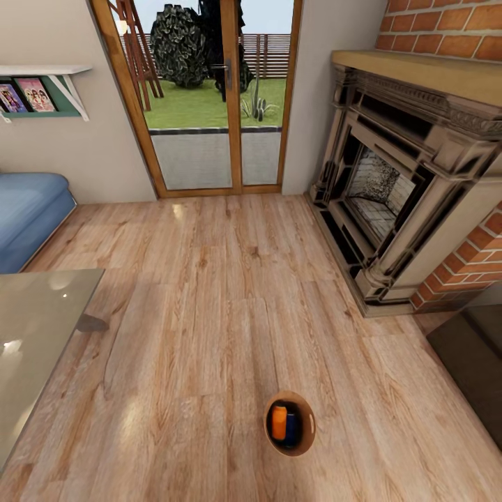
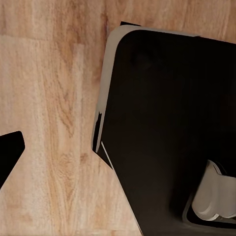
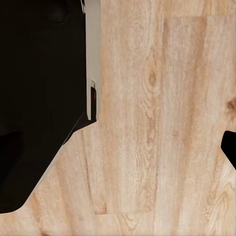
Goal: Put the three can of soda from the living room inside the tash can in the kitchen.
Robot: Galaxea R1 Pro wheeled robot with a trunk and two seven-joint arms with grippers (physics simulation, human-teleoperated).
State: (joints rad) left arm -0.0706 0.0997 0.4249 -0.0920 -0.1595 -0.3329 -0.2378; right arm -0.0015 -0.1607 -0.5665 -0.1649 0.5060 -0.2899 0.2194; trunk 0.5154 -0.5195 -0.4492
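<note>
- Left gripper: one dark fingertip (image 2: 10, 152) shows at the frame edge over the wood floor (image 2: 54, 98); whether the jaws are open or closed cannot be told.
- Right gripper: the same, one dark fingertip (image 3: 229, 147) over bare planks.
- A black robot base (image 2: 167, 113) lies beyond each set of jaws.
- Ahead on the floor stands the bin (image 1: 307, 423), holding an orange can (image 1: 279, 422) and a blue can (image 1: 293, 427) side by side.
- Farther off: fireplace (image 1: 390, 181), glass table (image 1: 35, 335), sofa (image 1: 28, 209), glass doors (image 1: 209, 104).

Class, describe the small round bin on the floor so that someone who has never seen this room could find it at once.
Start at the brick fireplace on the right, then look down across the wood-plank floor toward the near edge of the head view. There stands a small round bin, coppery brown inside. It is the only thing standing on the open boards, with an orange can and a dark blue can inside.
</note>
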